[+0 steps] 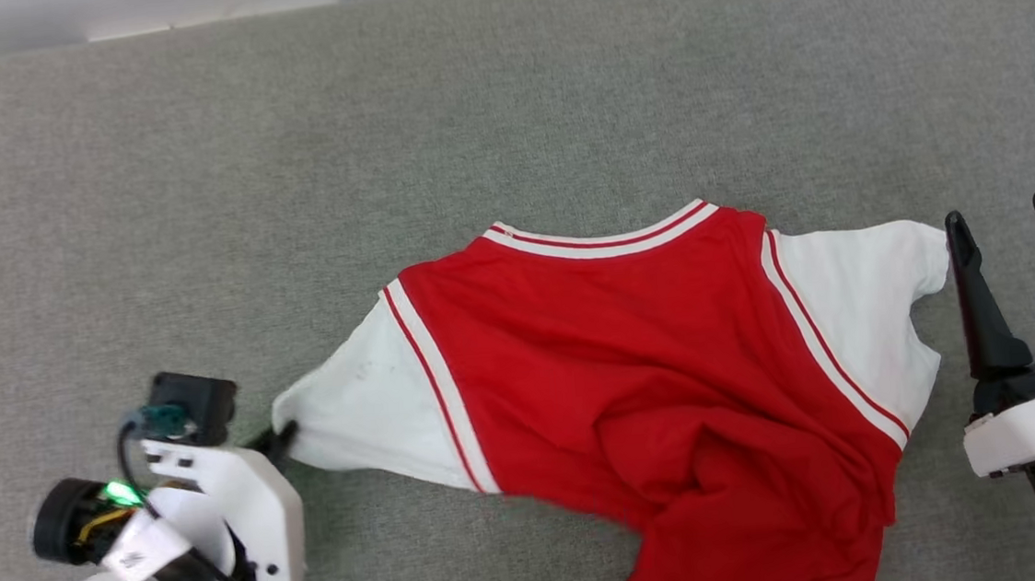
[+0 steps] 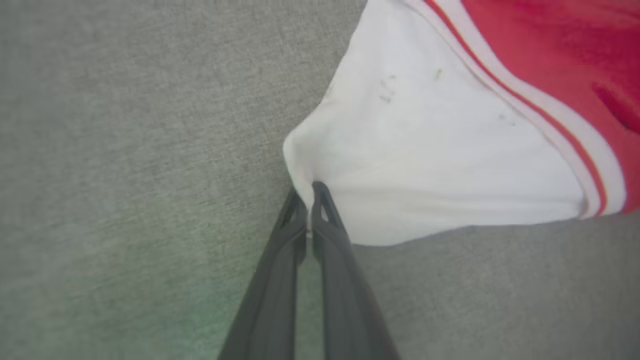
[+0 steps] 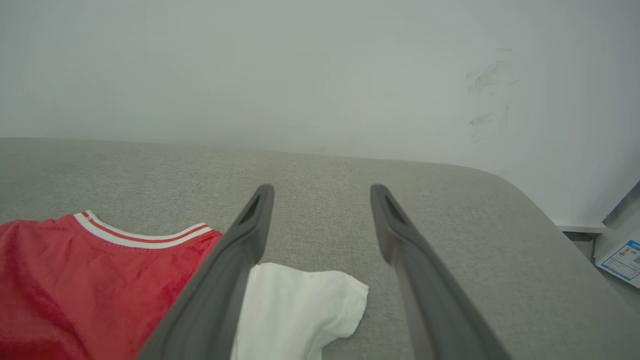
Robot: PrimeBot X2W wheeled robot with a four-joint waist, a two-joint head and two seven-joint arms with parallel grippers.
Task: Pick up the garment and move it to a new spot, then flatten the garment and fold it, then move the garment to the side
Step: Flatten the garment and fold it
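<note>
"On the grey cloth-covered surface point(image 1: 194, 168), which way is the garment point(image 1: 633, 346) lying from our hands?"

"It is lying between them, long axis running left to right, collar toward the far wall point(image 3: 300, 65), hem bunching nearest us. Our left hand point(image 2: 307, 192) is pinching the tip of the white left-side sleeve point(image 2: 425, 150), fingers closed on the cloth."

"And our right hand point(image 1: 1004, 224)?"

"It is hovering wide open, holding nothing, just beside the other sleeve point(image 1: 860, 300). We are judging that sleeve the next grasp, for spreading the garment flat."
</note>
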